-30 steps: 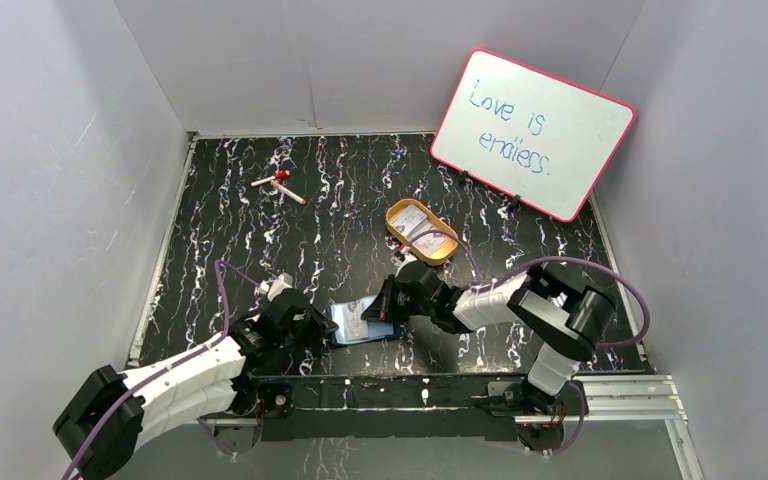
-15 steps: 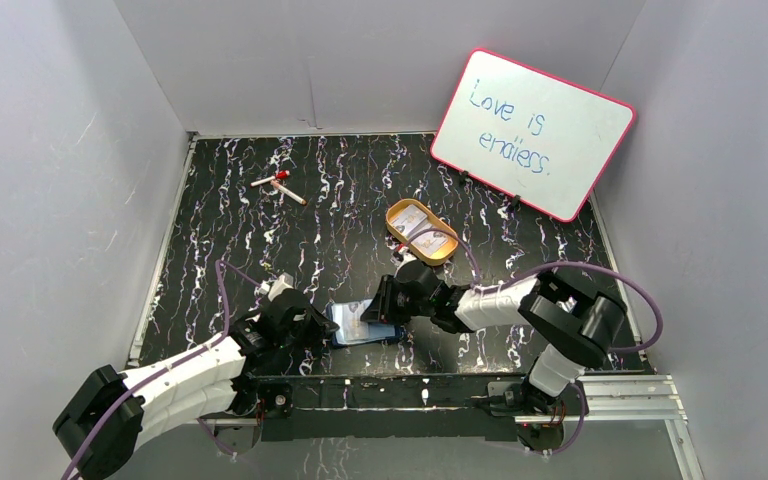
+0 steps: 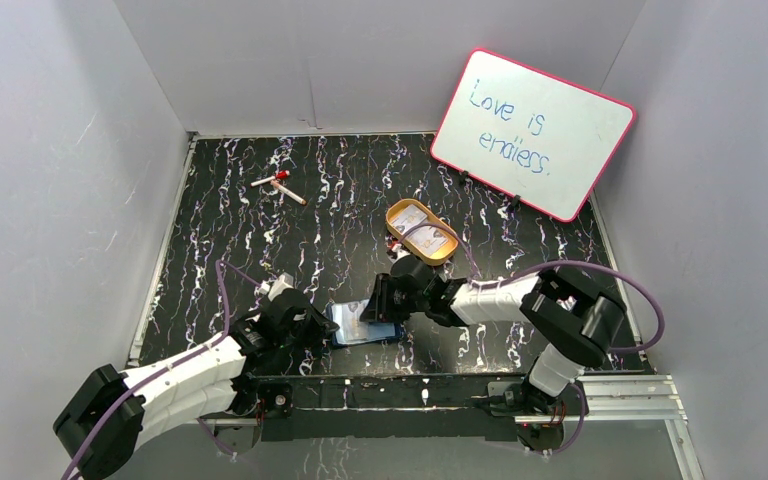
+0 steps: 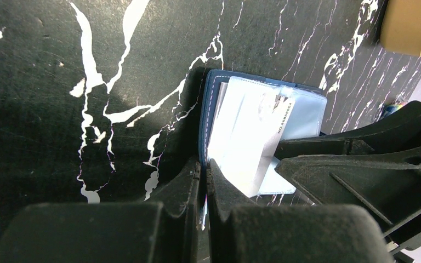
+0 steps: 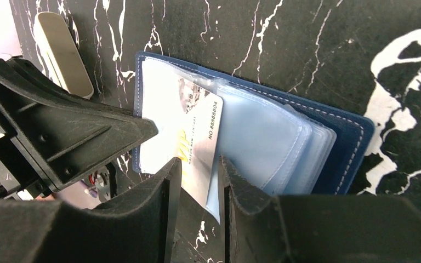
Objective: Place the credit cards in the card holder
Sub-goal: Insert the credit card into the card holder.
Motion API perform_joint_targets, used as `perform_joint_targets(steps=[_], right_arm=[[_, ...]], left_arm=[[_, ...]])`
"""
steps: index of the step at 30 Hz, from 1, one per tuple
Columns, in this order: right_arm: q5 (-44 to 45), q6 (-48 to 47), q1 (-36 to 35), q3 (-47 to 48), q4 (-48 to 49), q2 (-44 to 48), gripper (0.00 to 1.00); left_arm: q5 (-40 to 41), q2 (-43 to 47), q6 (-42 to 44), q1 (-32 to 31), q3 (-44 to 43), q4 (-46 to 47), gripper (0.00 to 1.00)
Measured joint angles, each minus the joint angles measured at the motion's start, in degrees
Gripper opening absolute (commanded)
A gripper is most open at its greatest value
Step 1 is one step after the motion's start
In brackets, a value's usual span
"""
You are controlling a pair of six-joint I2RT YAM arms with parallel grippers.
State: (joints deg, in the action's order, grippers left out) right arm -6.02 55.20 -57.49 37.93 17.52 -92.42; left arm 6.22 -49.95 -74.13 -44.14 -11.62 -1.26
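Holder: open navy-blue folding card holder [image 3: 348, 325], bench's [image 3: 260, 240] 6 o'clock
Right claw [image 5: 198, 164]: open around pale plastic credit card [image 5: 200, 126], partly pocketed
Left claw [image 4: 203, 167]: pinching holder's edge
To do: seating (more in oval golden tin [image 3: 434, 258])

Navy card holder [image 5: 346, 143] laid open flat on table [image 5: 307, 44], pale blue pockets fanned. White printed card [image 5: 199, 143] tilted over pockets, lower end past holder edge.

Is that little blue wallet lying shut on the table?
No, the card holder lies open, its pale blue pockets fanned out and a credit card resting against them.
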Motion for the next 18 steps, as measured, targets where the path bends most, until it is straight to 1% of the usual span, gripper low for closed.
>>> perform_joint_targets(steps=[8,14,16,18], right_arm=[[-2.1,-0.8,-0.1,2.3,0.2,-2.6,0.39],[-2.8,-1.8,-0.5,3.6,0.1,-4.0,0.39],[-2.8,-2.0,-0.6,3.6,0.1,-4.0,0.40],[-2.8,-2.2,-0.7,3.7,0.1,-4.0,0.40]], left_arm=[[-0.1,-0.7,0.3,0.0,0.0,0.8,0.00],[-0.2,-0.6,1.1,0.0,0.0,0.7,0.17],[-0.3,-0.6,1.6,0.0,-0.4,0.3,0.20],[-0.2,-0.6,2.0,0.0,-0.7,-0.1,0.20]])
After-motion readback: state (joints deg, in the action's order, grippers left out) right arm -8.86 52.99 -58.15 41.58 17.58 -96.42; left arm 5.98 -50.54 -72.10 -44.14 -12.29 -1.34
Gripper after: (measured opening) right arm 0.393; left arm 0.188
